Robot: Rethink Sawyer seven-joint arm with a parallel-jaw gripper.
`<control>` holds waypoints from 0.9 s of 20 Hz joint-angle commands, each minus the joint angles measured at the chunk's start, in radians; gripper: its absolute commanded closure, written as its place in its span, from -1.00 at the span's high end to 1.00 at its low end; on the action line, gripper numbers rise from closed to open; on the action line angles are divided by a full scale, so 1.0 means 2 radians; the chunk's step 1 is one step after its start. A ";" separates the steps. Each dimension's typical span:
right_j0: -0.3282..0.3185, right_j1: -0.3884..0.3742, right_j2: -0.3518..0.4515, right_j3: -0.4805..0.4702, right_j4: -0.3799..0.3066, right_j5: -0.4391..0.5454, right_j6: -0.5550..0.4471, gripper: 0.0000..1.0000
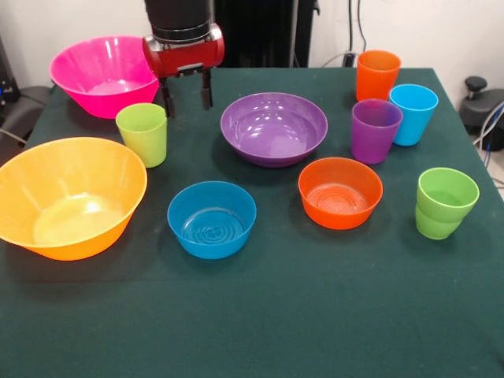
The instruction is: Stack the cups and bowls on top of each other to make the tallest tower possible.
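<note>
A: Where is the pincer (187, 96)?

B: At the far left of the tabletop (260, 315), hanging with its two black fingers (206, 93) spread apart and nothing between them. It sits just beside the pink bowl (105, 75), between that and the purple bowl (273, 127), with the lime-yellow cup (142, 134) just near of it.

A: Is anything stacked?

B: No tower; every piece stands alone on the green cloth. The yellow-orange bowl (69, 195) is at the near left, the small blue bowl (211, 218) near the middle, and the small orange bowl (340, 191) to its right, apart from it.

A: And the other cups?

B: The orange cup (377, 74) is at the far right, with the light blue cup (413, 113) and the purple cup (375, 130) close together just near of it (those two look to be touching). The green cup (445, 202) stands alone at the right edge, upright.
</note>
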 commanded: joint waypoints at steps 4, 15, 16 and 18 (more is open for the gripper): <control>0.003 0.009 0.025 0.022 -0.011 0.025 -0.132 1.00; 0.009 0.008 0.009 0.018 0.000 0.040 -0.099 1.00; 0.008 0.007 0.005 0.018 0.003 0.047 -0.100 1.00; 0.007 0.005 0.001 0.018 0.000 0.055 -0.106 1.00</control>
